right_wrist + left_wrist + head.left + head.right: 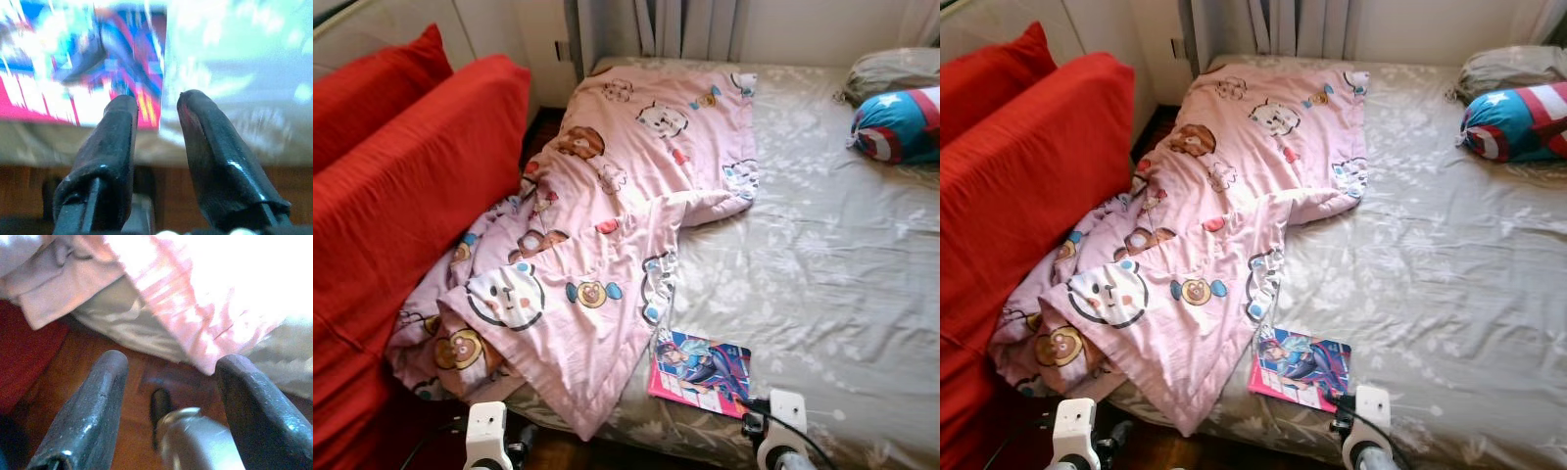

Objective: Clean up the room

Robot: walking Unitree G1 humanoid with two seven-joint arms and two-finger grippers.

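Observation:
A pink cartoon blanket [607, 196] lies crumpled over the left half of the bed [822, 264], and its corner hangs over the front edge. A pink and blue comic magazine [700, 372] lies flat near the bed's front edge, beside the blanket. My right gripper [159, 100] is low in front of the bed edge and points at the magazine [73, 63]. Its fingers stand a little apart with nothing between them. My left gripper [171, 362] hangs wide open above the wooden floor [122, 396], just below the blanket's hanging corner [195, 308].
A red sofa [401, 196] presses against the bed's left side. A shield-patterned pillow [901, 125] and a grey pillow [891, 70] lie at the far right. Curtains [685, 24] hang behind the bed. The right half of the sheet is bare.

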